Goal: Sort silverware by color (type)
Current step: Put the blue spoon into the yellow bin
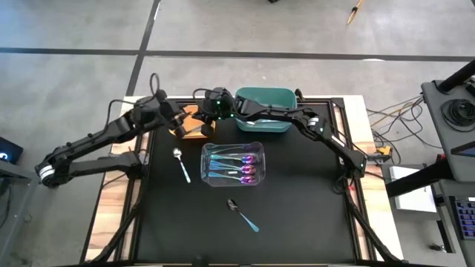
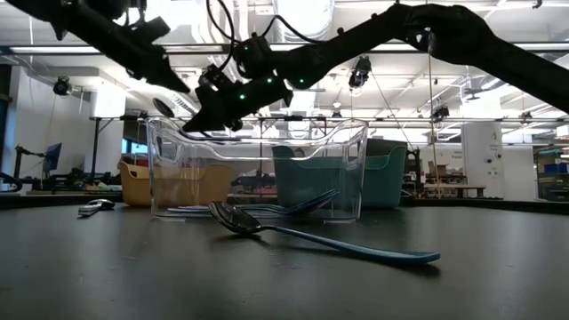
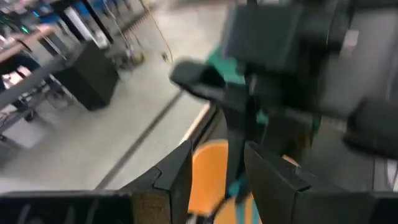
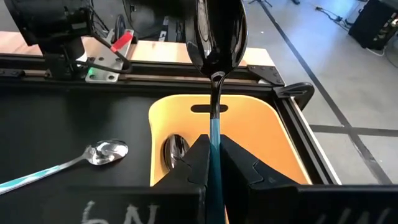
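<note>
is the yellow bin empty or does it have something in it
Not empty. The right wrist view shows one spoon lying inside the yellow bin, below the black spoon clamped in the right gripper.

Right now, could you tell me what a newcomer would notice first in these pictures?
Most striking is the black-bowled spoon pinched upright by its teal handle in the right tool, held above the orange bin at the table's far edge, where the left tool also sits. Next comes the clear bin at mid-table with iridescent spoons inside, and two loose spoons on the black mat.
</note>
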